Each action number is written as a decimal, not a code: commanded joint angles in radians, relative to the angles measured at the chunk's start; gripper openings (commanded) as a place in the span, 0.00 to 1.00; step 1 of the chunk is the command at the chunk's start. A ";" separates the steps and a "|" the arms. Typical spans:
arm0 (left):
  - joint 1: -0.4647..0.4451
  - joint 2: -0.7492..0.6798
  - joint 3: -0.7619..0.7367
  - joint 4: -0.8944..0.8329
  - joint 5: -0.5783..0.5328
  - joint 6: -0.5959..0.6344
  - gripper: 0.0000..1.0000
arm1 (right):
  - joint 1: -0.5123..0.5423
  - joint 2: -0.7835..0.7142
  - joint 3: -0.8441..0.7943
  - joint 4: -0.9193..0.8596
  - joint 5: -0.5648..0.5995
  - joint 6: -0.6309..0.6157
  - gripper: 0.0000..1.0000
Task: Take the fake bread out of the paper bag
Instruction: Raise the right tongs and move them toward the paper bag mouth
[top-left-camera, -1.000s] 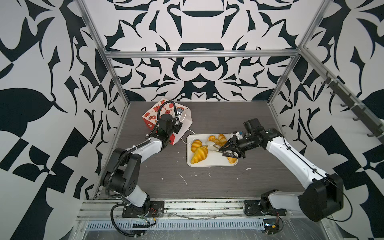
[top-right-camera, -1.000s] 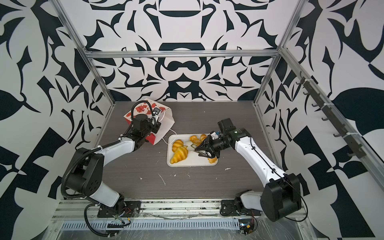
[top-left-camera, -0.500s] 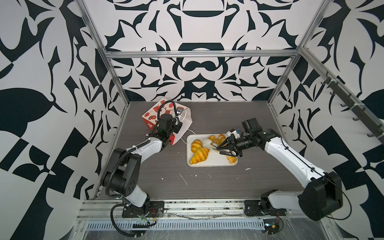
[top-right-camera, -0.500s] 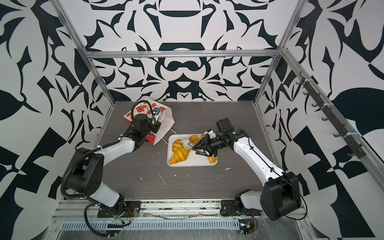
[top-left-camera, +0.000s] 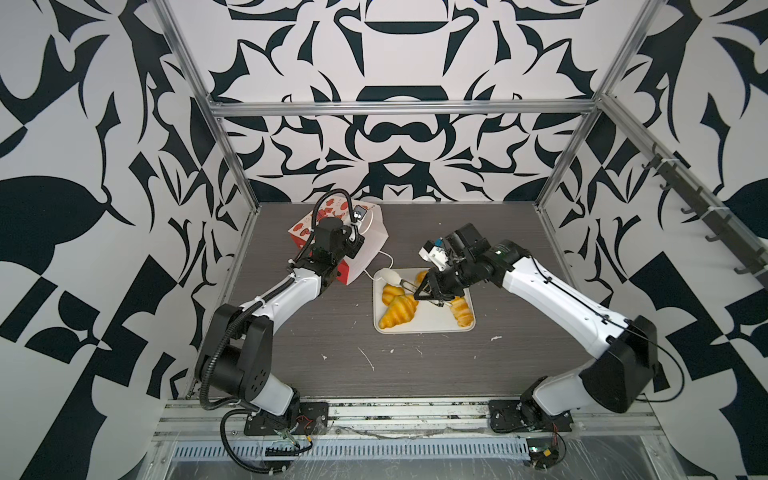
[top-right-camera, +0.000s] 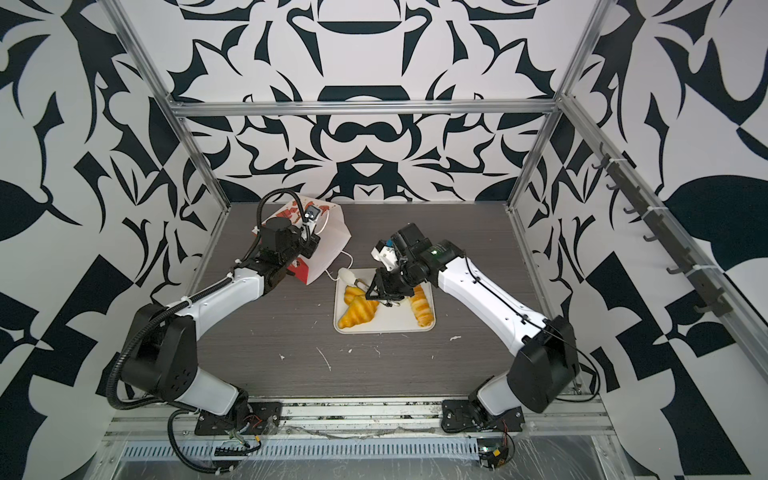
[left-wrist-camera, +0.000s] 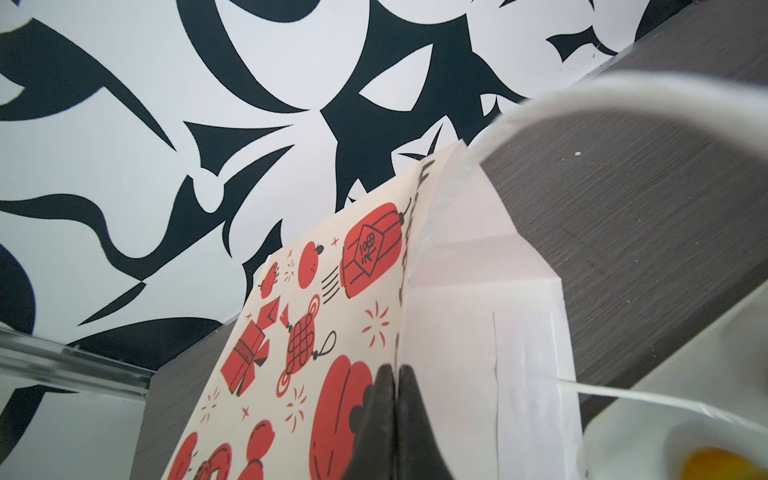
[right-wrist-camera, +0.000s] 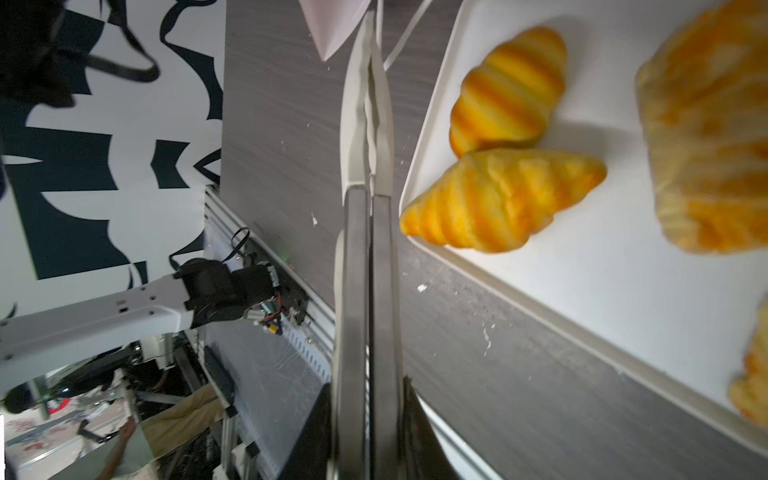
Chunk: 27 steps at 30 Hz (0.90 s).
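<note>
Right end effector (top-left-camera: 431, 291) newly clamped on steel tongs (right-wrist-camera: 357, 270) (white tips (right-wrist-camera: 354, 124)); left end effector (left-wrist-camera: 397, 399) pinching bag (left-wrist-camera: 451, 332).

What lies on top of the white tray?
A large croissant, a smaller croissant and a long loaf lie on the tray. The right gripper, holding tongs, covers most of another yellow piece, so its shape is unclear.

Clad in white shells (top-left-camera: 291, 297) between bulky black joints (top-left-camera: 619, 374), dotted with screws (right-wrist-camera: 123, 310); ribbed black hose (top-left-camera: 214, 353) beside left base plate (top-left-camera: 286, 419).
</note>
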 joint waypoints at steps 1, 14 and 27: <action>0.004 -0.044 0.050 -0.064 0.023 0.031 0.00 | 0.006 0.026 0.033 0.179 0.052 -0.067 0.25; 0.002 -0.072 0.070 -0.161 0.113 0.043 0.00 | 0.007 0.174 0.057 0.416 -0.050 -0.053 0.25; 0.002 -0.120 -0.044 -0.207 0.182 0.033 0.00 | 0.025 0.344 0.134 0.490 -0.114 -0.024 0.25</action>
